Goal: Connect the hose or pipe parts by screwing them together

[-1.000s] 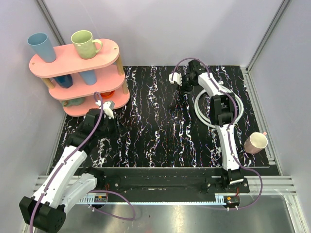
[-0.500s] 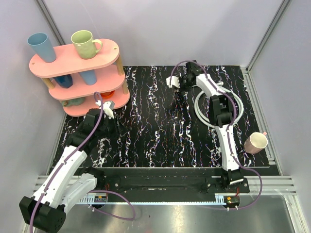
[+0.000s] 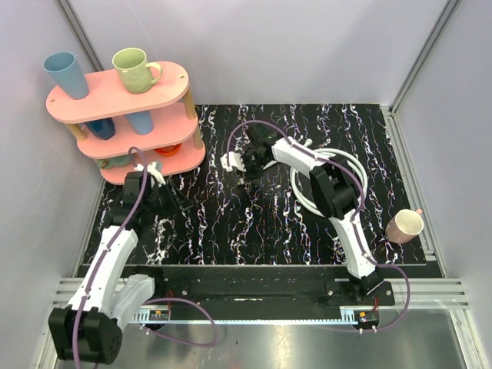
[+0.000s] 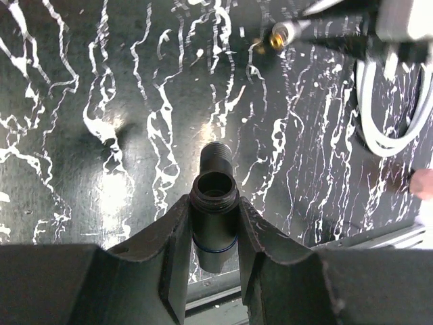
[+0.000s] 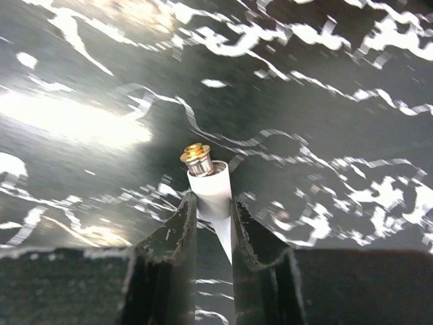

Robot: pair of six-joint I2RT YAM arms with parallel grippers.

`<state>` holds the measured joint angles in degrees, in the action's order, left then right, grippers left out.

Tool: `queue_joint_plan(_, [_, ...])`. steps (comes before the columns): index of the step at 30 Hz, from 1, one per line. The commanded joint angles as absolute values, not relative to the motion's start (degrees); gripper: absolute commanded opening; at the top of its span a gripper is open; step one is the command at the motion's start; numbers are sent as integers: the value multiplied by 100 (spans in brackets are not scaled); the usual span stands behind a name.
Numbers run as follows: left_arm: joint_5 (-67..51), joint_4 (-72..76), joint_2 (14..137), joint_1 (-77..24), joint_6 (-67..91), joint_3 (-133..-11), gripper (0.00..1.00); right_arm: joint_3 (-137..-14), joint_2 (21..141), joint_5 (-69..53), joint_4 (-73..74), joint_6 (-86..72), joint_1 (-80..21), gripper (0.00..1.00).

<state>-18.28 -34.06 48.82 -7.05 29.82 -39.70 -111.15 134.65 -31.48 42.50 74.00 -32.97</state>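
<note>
In the left wrist view a short black threaded pipe fitting (image 4: 214, 203) stands between the fingers of my left gripper (image 4: 214, 206), which is shut on it, open end up. From above, the left gripper (image 3: 178, 206) hovers over the table's left side. My right gripper (image 5: 210, 203) is shut on the end of the white hose (image 5: 208, 193), whose brass-tipped silvery fitting (image 5: 196, 154) sticks out past the fingertips. In the top view the right gripper (image 3: 250, 164) sits near the table's middle, and the rest of the hose (image 3: 301, 192) lies coiled to its right.
A pink three-tier shelf (image 3: 115, 96) with cups stands at the back left, close to the left arm. A pink mug (image 3: 405, 224) sits near the right edge. The black marbled table (image 3: 254, 223) is walled on three sides.
The right gripper closed on the hose end and swung left toward the table's middle, dragging the coil with it. The left arm drew back slightly to the left, still holding the black fitting.
</note>
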Motion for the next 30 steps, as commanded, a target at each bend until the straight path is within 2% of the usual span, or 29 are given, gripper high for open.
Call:
queue_joint_plan(1, [-2768,-2883,5001,-125,3436,-3674,0,-10426,12807,-3340,4202,6348,-3585,21])
queue_joint_plan(7, [-2716,-2821,5036,333,3524,-3691,0,-9064,12024,-3498,2893,5197,-4130,24])
queue_joint_plan(12, [-2733,-2690,5045,492,3586,-3533,0,-8702,11953,-3279,2522,4676,-4535,26])
queue_joint_plan(23, [-2566,-2619,4913,510,3604,-3489,0,-8156,11935,-3076,2496,5308,-4807,41])
queue_joint_plan(28, [-2593,-2610,4983,510,3577,-3498,0,-8077,11988,-3085,2487,5808,-4895,41])
queue_joint_plan(30, [-2593,-2610,4975,510,3568,-3507,0,-8086,12006,-3059,2496,5862,-4930,38])
